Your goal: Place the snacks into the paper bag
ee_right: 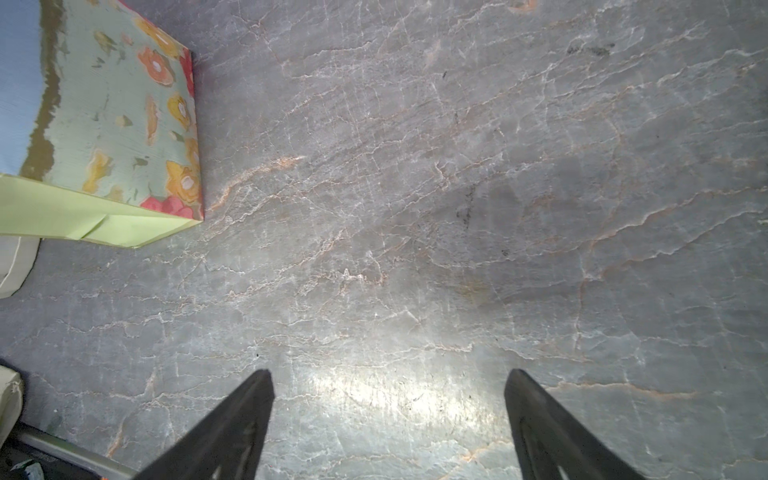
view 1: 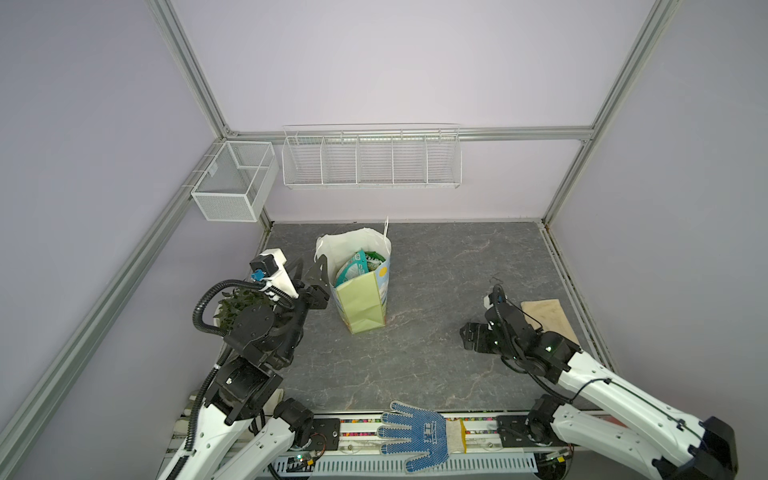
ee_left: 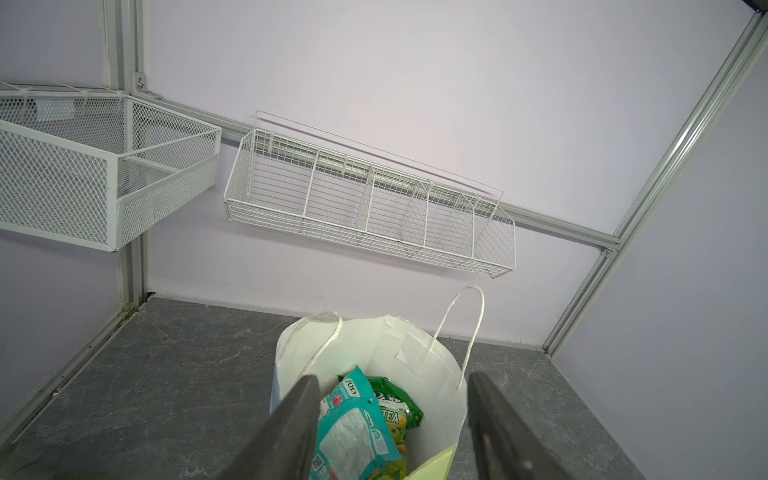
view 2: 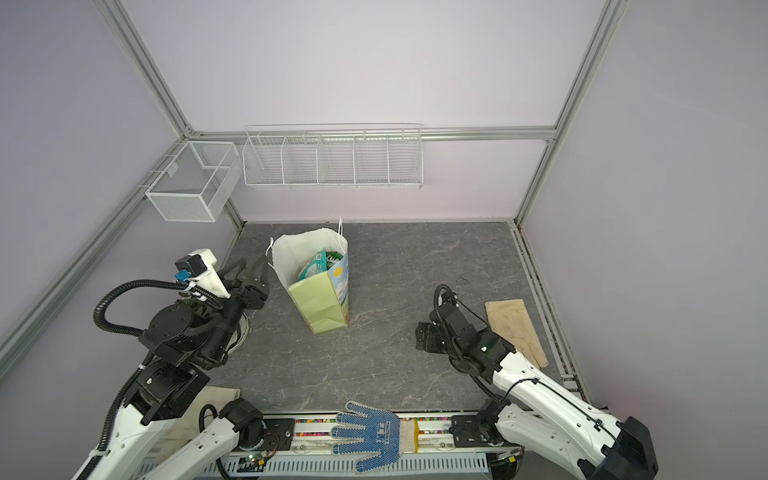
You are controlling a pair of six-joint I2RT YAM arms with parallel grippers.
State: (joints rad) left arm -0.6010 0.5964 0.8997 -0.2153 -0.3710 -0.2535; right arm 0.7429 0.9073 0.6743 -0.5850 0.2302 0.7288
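Left gripper (ee_left: 392, 376), jaws apart, just beside paper bag (ee_left: 432, 374), snacks (ee_left: 357, 428) inside

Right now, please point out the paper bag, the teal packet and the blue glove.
paper bag (view 1: 360, 305): in a top view, on its pale green side panel.
teal packet (ee_left: 357, 434): left wrist view, on its pale label.
blue glove (view 1: 417, 432): in a top view, on its dotted middle.

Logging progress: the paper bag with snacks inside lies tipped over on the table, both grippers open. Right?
No, the paper bag stands upright, as both top views show. The snacks are inside; left gripper and right gripper are open.
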